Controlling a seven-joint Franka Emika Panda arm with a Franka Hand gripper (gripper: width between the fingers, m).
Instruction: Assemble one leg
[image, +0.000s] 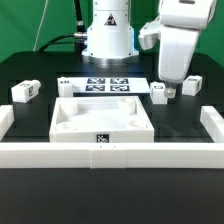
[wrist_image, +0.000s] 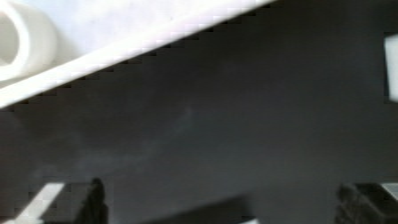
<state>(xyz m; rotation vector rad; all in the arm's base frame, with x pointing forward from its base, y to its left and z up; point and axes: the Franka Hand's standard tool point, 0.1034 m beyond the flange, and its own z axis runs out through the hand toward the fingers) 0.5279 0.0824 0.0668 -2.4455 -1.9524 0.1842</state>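
Nearest lies one panel (image: 100, 125), off to the exterior view's left of the gripper (image: 167, 90). Behind it stand four legs: the first leg (image: 158, 93) just beside the gripper's tips, a second leg (image: 190, 86) near on the other side, a third leg (image: 65, 86) and fourth leg (image: 25, 92) well apart beyond the panel, and one marker board (image: 105, 85) farthest. The fingers (wrist_image: 71, 200) are spread wide, holding nothing, with only bare table (wrist_image: 214, 130) between them.
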